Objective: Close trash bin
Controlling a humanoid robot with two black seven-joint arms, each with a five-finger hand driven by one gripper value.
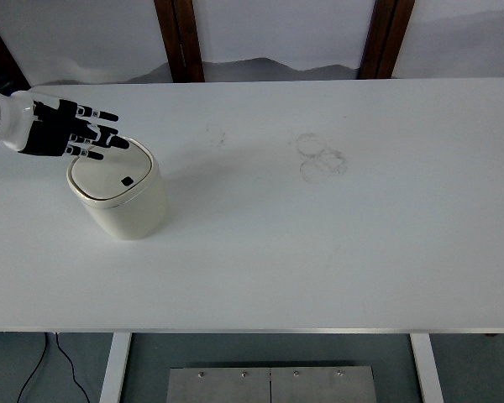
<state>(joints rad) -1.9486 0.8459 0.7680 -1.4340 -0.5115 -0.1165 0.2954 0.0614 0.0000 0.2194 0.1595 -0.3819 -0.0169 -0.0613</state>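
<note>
I'm lifting the left hand (67, 134), fingers extended and empty, at the trash bin's (122, 197) 10 o'clock; lid (111, 174) looking seated, so I'm avoiding sideways contact.

White table (319, 252), dark wooden posts (178, 38) behind

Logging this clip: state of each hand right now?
Left hand: open, fingers spread, holding nothing, by the trash bin.
Right hand: not in view.
</note>
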